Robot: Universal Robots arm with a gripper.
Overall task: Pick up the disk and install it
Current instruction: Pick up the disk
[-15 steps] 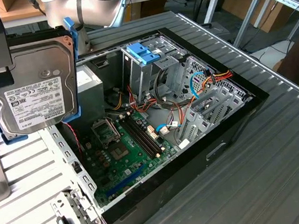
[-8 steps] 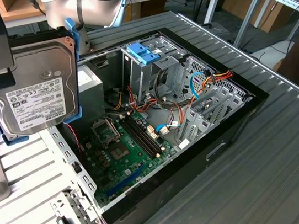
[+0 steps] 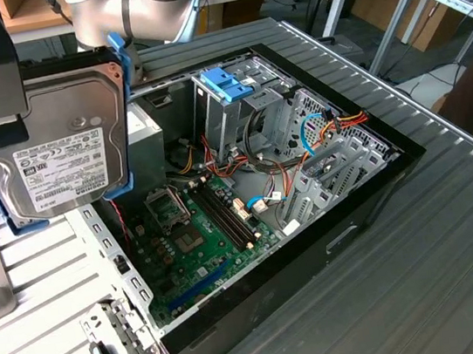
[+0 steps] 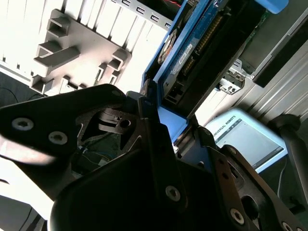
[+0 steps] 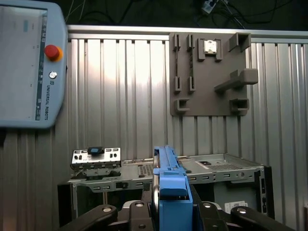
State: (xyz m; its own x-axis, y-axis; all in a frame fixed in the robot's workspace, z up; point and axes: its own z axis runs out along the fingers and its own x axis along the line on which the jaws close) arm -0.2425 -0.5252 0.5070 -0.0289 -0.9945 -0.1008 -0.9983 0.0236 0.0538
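Table: ribbed grey metal table (image 3: 426, 273), carrying everything else.
Case: open black desktop computer case (image 3: 302, 265) lying on its side on the table. The exterior view looks down into it. The first wrist view (image 5: 216, 168) meets its pale metal side wall instead.
Board: green motherboard (image 3: 201, 235) flat on the case floor.
Pendant: light-blue teach pendant with a red button (image 5: 29, 62), on the table outside the case. It also shows in the second wrist view (image 4: 245, 139).
Plate: grey plastic fixture plate with raised brackets (image 5: 209, 77), on the table beyond the case in both wrist views (image 4: 82, 53).
Cage: tall bare-metal drive cage topped by a blue-handled carrier (image 3: 228, 86), inside the case at its far end.
Disk: flat grey metal hard drive in a light-blue plastic frame (image 3: 60, 144), held upright in the air outside the case, by its corner on the exterior view's left. The exterior view gives its labelled face, the first wrist view its blue edge (image 5: 171, 192), the second wrist view its connector end (image 4: 202, 53).
Fingers: my black gripper (image 4: 173, 125) pinches the disk's blue frame from both sides.
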